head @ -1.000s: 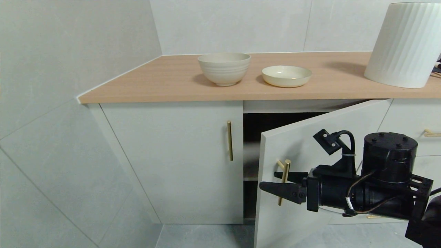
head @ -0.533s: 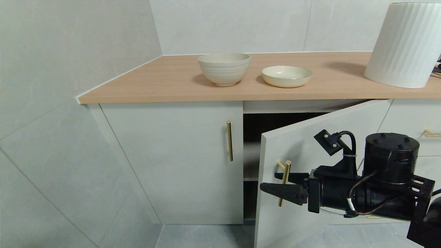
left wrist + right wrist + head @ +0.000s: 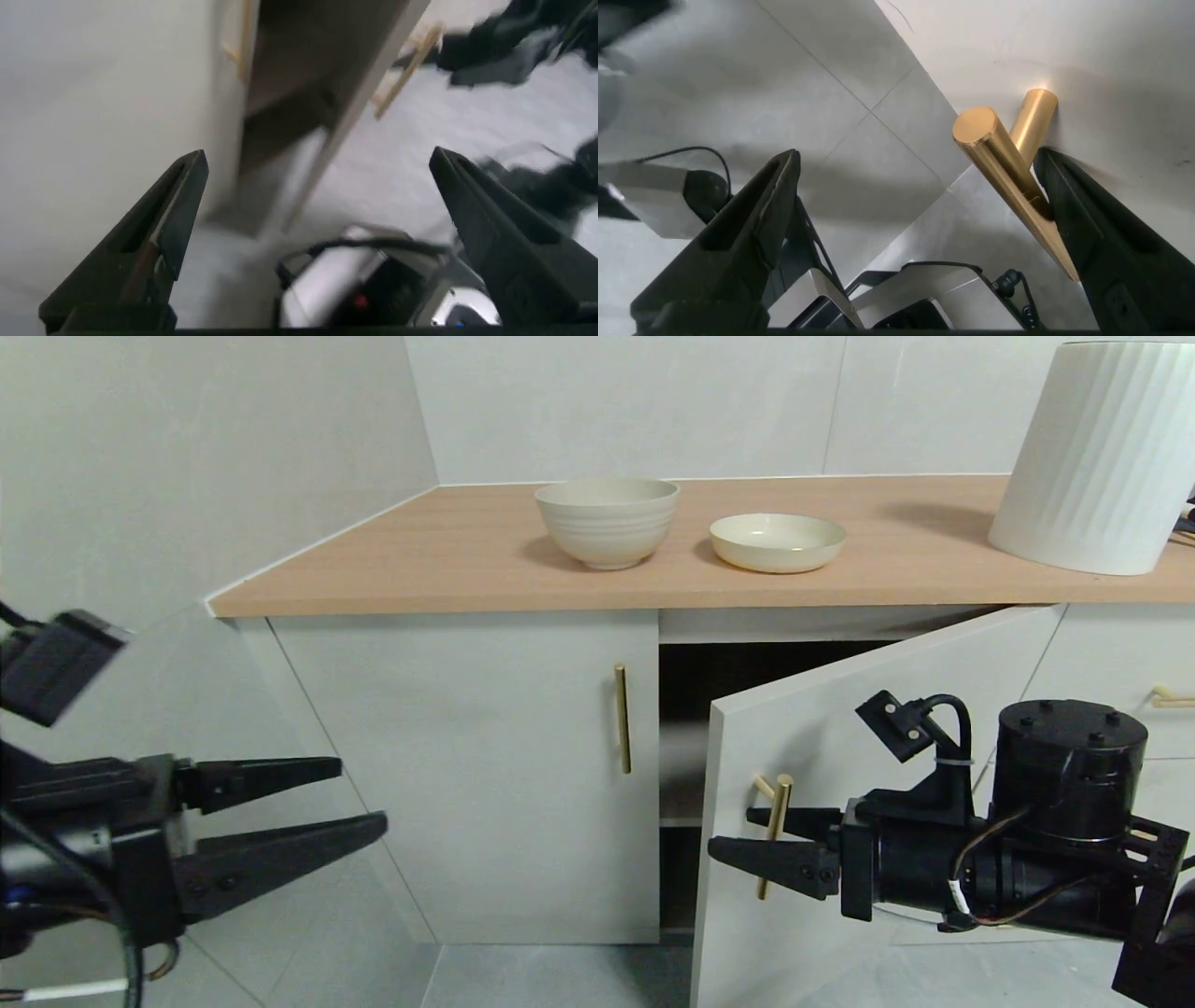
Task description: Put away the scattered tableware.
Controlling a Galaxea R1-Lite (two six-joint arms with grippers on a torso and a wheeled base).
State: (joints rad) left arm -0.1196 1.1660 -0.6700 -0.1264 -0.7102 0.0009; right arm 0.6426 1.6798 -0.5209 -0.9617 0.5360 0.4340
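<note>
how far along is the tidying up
Done: one cupboard door stands partly open. In hand: the right claw straddles its gold handle, open. Left: the bowl and shallow dish sit on the counter; the left claw is open, empty.

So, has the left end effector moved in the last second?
Yes. The left end effector has swung in from the left, toward the closed cabinet door, which stayed put.

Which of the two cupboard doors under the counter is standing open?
The right-hand door, swung outward, with the right gripper open, its fingers either side of the gold handle. The left-hand door sits flush and shut.
</note>
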